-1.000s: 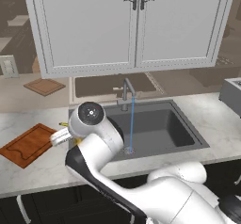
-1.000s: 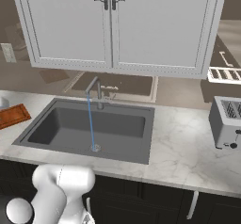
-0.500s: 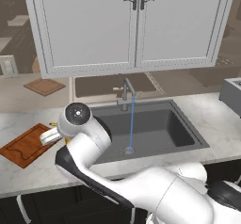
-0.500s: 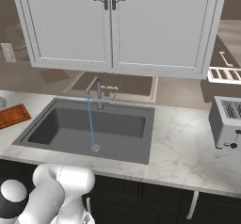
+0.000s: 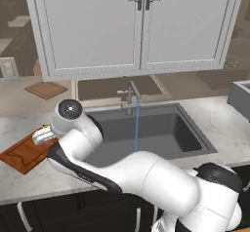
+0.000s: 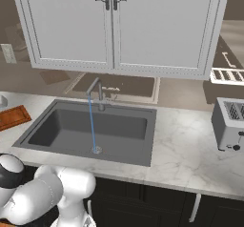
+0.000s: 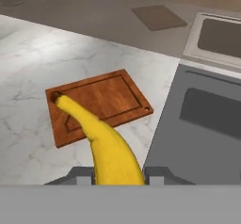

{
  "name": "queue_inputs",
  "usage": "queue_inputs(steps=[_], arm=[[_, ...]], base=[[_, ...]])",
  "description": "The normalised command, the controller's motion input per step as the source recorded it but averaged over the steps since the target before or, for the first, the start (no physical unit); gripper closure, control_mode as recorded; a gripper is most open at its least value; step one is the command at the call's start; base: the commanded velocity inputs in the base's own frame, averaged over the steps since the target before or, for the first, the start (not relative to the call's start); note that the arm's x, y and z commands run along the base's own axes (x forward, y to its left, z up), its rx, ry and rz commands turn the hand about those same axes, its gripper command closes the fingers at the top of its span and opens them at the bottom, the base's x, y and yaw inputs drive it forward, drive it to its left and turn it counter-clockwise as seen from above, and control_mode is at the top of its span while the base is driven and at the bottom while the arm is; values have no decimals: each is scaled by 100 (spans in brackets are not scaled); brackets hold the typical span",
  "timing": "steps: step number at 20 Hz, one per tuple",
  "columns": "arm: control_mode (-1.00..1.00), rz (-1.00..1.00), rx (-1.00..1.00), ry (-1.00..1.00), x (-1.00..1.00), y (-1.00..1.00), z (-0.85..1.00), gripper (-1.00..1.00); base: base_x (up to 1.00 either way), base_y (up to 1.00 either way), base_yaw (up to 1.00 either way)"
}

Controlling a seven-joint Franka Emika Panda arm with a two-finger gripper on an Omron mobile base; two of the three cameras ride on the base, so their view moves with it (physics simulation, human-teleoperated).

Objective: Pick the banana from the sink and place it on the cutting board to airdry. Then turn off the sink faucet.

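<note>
My gripper (image 7: 118, 177) is shut on the thick end of the yellow banana (image 7: 106, 145). In the hand view the banana's dark tip points out over the reddish-brown cutting board (image 7: 101, 103), which lies on the marble counter left of the sink (image 7: 202, 124). The banana hangs above the board, apart from it. From the left base view the arm's wrist (image 5: 43, 136) hovers over the cutting board (image 5: 24, 153), beside the dark sink (image 5: 166, 128). The sink faucet (image 5: 131, 94) stands behind the basin with a thin blue stream of water (image 5: 136, 126) running. The right base view shows the sink (image 6: 119, 126), faucet (image 6: 97, 93) and board (image 6: 14, 117).
The cutting board's reflection shows in the shiny back wall, far left. A toaster (image 6: 229, 123) sits on the counter right of the sink. White cabinets (image 5: 139, 26) hang above the faucet. Bare marble counter (image 7: 42, 53) surrounds the board.
The arm has swung left from the sink's left edge to above the cutting board, carrying the banana. The water keeps running.
</note>
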Motion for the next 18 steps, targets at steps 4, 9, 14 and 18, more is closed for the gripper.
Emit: queue_inputs(steps=[4, 9, 14, 18], arm=[[-100, 0, 5, 8, 29, 23, -20, 100], [-100, 0, 0, 1, 22, 27, -31, 100], [-100, 0, 0, 1, 30, 27, -35, 100], [-100, 0, 0, 0, 28, 30, -12, 100]], base=[[0, 0, 0], [0, 0, 0], [0, 0, 0], [0, 0, 0]])
